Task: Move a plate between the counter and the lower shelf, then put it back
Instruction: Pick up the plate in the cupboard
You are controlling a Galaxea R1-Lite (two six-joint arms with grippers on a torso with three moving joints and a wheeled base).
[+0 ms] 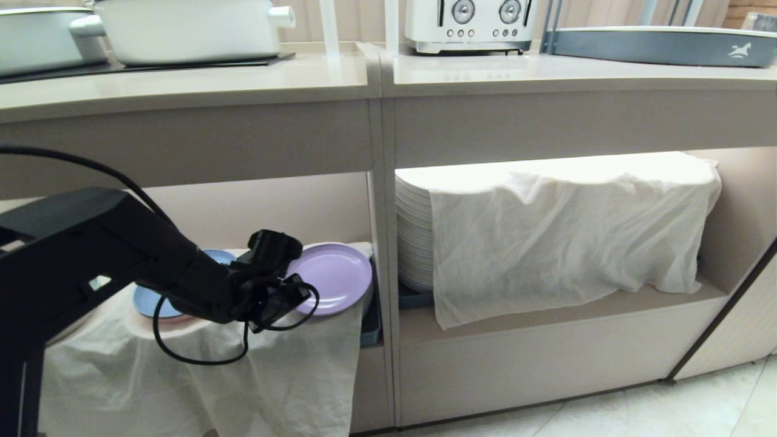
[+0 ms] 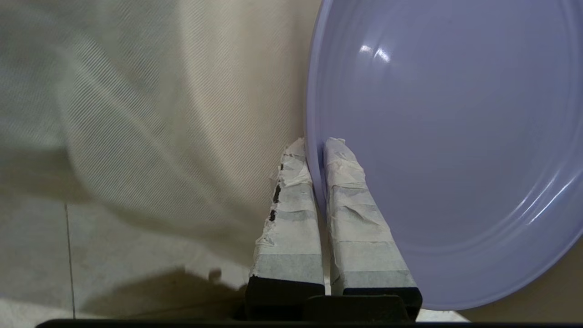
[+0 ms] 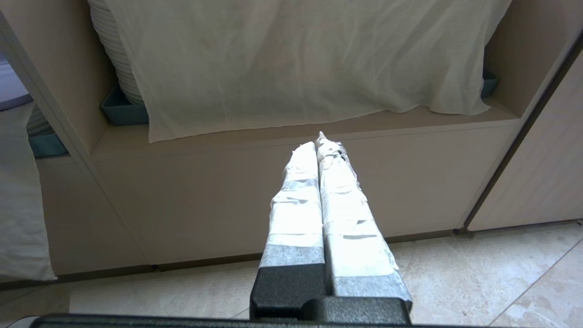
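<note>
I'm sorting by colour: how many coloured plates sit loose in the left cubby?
2 visible. The lilac plate, its rim pinched by the left claw, lies on the draped cloth; the blue plate lies beside it, partly behind the arm. More may be hidden.

Lower shelf [image 1: 546, 315], draped cloth [image 1: 558, 237], stacked plates [image 1: 414, 243]

This is a kitchen, likely a home or showroom one. A long beige counter [image 1: 243, 79] carries a white casserole pot [image 1: 188, 27] on a black glass cooktop [image 1: 145, 65] at the left and a white toaster [image 1: 470, 24] farther right. Open shelves below hold stacked white plates [image 1: 413, 230] under a cloth [image 1: 564, 230], above a pale tiled floor [image 1: 698, 400].
</note>
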